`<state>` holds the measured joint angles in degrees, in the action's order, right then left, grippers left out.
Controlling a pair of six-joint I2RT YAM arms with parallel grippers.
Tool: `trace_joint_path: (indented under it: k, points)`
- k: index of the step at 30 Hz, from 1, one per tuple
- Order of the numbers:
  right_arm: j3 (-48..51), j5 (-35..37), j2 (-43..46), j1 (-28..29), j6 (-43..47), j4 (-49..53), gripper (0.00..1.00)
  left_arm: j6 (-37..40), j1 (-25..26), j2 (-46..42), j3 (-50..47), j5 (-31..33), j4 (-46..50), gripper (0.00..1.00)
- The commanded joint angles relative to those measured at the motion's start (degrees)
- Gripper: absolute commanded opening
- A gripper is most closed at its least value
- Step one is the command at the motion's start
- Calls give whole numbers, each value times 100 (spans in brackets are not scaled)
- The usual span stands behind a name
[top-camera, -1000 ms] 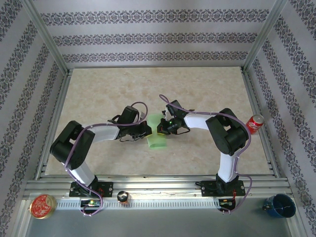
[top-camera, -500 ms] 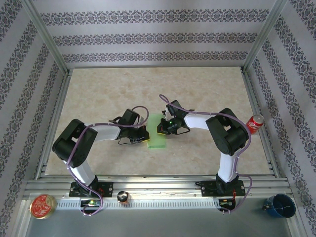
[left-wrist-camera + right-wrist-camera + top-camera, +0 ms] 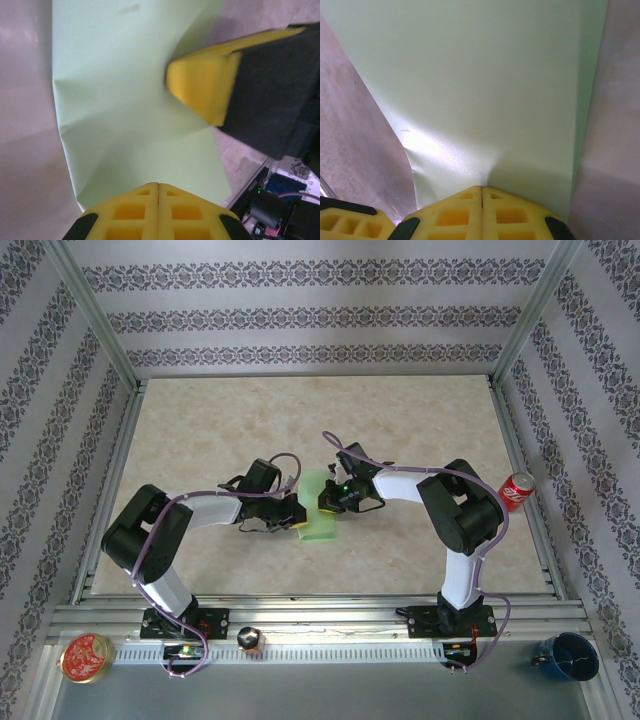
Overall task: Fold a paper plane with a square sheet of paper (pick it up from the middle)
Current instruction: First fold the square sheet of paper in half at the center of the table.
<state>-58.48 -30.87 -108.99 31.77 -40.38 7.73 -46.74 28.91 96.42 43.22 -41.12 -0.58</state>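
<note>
The square sheet of paper [image 3: 318, 505] is pale green, plain and unmarked; it sits mid-desk [image 3: 420, 420], bowed and softly creased rather than flat; wrinkles [image 3: 415, 150] fan out near one edge.

The top camera is looking down from the near side; both wrist cameras are facing the shared square sheet of paper [image 3: 320, 520] closely.

On the table [image 3: 200, 430], the square sheet of paper [image 3: 319, 510] sits between left tool [image 3: 297, 516] and right tool [image 3: 326, 501].
</note>
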Motion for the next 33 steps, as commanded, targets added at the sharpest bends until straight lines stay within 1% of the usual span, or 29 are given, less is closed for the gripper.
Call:
trace_joint_path:
  k: [1, 6, 9, 10, 14, 16, 20, 23, 26, 31, 33]
  points:
    - [126, 530, -52, 14, -14, 502, 0, 390, 54, 171, -108, -64, 570, 0]
    - [172, 538, -17, 13, -22, 482, 0, 722, 50, 217, -71, 383, 1180, 0]
    - [188, 542, -17, 13, -23, 474, 0, 809, 45, 131, 25, 728, 1514, 0]
    - [188, 547, -17, 9, -22, 468, 0, 788, 45, 51, 13, 734, 1491, 0]
    - [215, 559, -26, 13, -31, 445, 0, 588, 49, -264, 24, 339, 1125, 1]
    - [217, 552, -34, 10, -31, 433, 0, 409, 46, -404, -17, 97, 759, 2]
    - [215, 548, -26, 13, -35, 417, 0, 166, 46, -548, -60, 64, 211, 4]
    - [209, 532, -48, 14, -23, 402, 0, 92, 45, -379, 34, 216, 38, 4]
    - [183, 480, -109, 13, -1, 416, 0, -22, 45, -142, 25, 118, -247, 3]
    - [195, 486, -115, 22, 13, 423, 0, 80, 49, 54, -285, -292, -304, 4]
    - [183, 486, -122, 21, 13, 426, 0, 317, 54, 95, -390, -383, 0, 3]
